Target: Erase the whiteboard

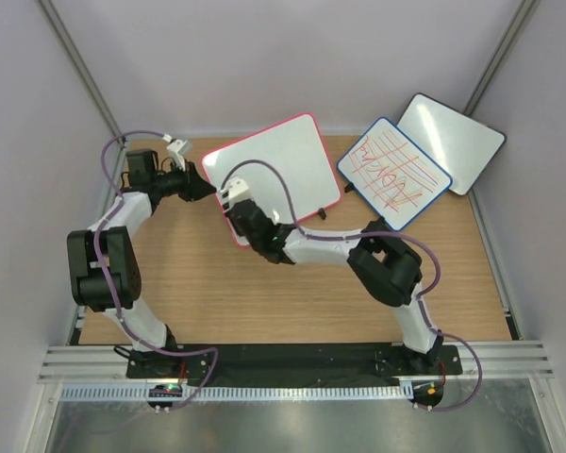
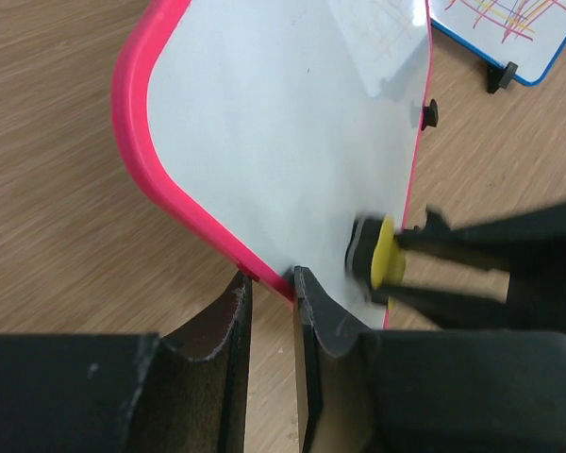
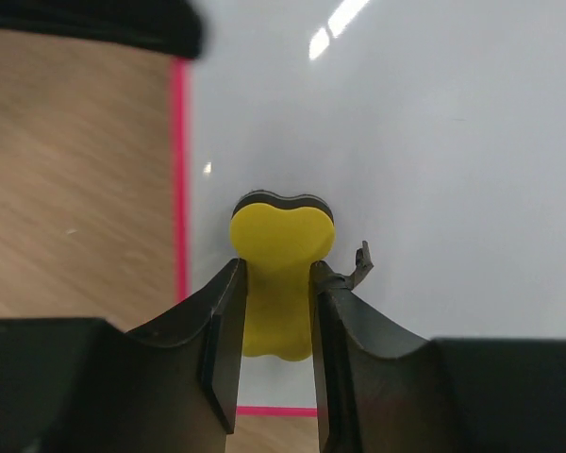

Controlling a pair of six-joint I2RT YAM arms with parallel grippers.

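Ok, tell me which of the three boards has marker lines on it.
The blue-framed board, the middle one: red and orange lines cross its face. The pink-framed whiteboard beside it and the black-framed board at the far right both look blank.

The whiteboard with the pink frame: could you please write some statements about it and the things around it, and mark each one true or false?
1. The right gripper holds a yellow eraser against the whiteboard. True.
2. The left gripper is open and far from the whiteboard. False: it is shut on the whiteboard's pink frame.
3. The blue-framed board is blank. False: red lines cover it.
4. In the top view, the whiteboard's surface shows no scribbles. True.
5. The black-framed board lies on top of the whiteboard. False: it sits at the far right, beyond the blue-framed board.
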